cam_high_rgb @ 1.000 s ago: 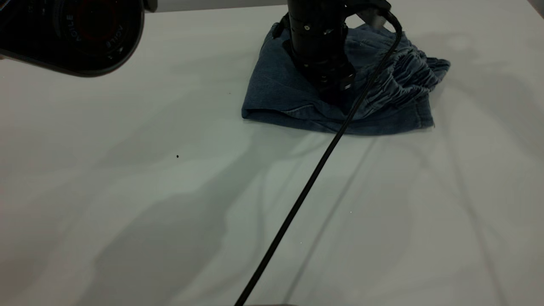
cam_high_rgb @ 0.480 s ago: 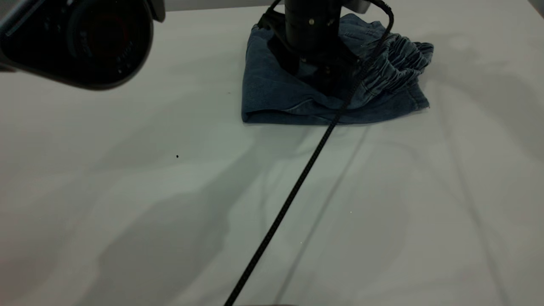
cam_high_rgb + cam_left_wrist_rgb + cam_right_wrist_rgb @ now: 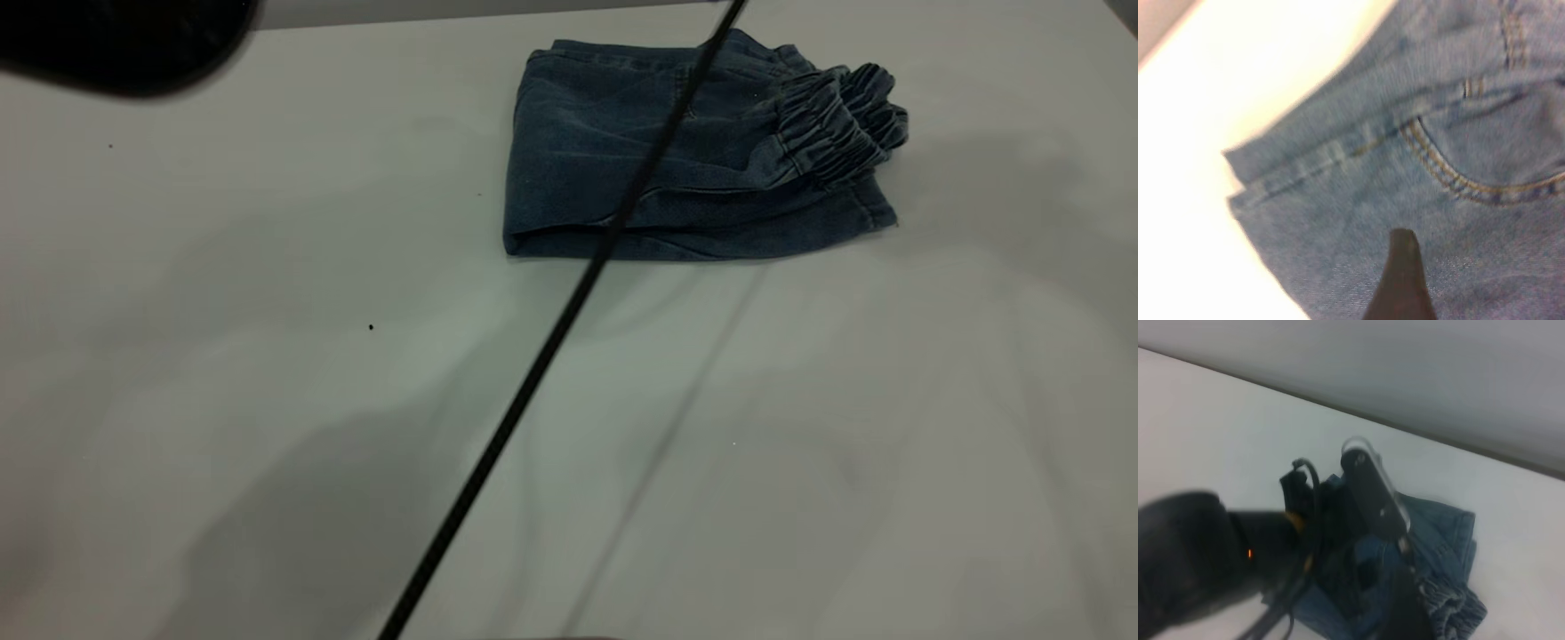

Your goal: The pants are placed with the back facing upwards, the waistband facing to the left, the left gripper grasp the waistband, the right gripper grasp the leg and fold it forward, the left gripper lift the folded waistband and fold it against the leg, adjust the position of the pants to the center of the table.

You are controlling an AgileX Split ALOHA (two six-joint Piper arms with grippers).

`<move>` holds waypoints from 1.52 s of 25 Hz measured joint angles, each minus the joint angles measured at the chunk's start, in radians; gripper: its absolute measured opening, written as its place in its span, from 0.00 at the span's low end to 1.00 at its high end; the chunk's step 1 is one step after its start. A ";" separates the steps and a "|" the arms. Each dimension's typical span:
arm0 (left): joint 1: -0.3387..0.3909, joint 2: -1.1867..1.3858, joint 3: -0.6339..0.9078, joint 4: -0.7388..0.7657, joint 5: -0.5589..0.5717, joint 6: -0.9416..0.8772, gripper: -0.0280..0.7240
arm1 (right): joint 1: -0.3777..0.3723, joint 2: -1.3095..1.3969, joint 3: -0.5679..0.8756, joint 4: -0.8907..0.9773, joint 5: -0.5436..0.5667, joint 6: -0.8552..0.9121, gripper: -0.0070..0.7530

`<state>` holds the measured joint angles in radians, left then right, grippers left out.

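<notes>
The pants [image 3: 658, 169] lie folded into a compact blue denim stack at the far middle of the table [image 3: 267, 400]. The gathered waistband [image 3: 840, 116] sits on top at the stack's right end. The leg is folded into the stack, and I cannot tell it apart. My left gripper [image 3: 1405, 280] shows as a dark tip just above the denim, beside a stitched pocket seam [image 3: 1451, 177], touching nothing visible. In the right wrist view the left arm [image 3: 1365, 493] hangs over the pants [image 3: 1445, 527]. My right gripper [image 3: 1408, 613] is a dark blur well back from them.
A thin black cable [image 3: 551, 329] runs diagonally from the top edge, across the pants, to the near edge. A blurred black arm part [image 3: 116, 44] fills the top left corner. A tiny dark speck [image 3: 371, 327] marks the tabletop.
The arm that was pressing on the pants has lifted out of the exterior view, leaving the stack flat. The cable has swung left. The black part at top left has drawn back.
</notes>
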<state>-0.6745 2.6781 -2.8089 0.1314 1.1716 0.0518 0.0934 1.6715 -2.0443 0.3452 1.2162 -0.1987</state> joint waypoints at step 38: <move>-0.001 -1.803 1.524 -0.056 0.000 0.111 0.75 | 0.000 -1.248 0.854 0.093 0.060 0.057 0.61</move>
<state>-0.6757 0.8749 -1.2844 0.0753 1.1716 0.1632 0.0934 0.4239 -1.1904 0.4381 1.2761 -0.1422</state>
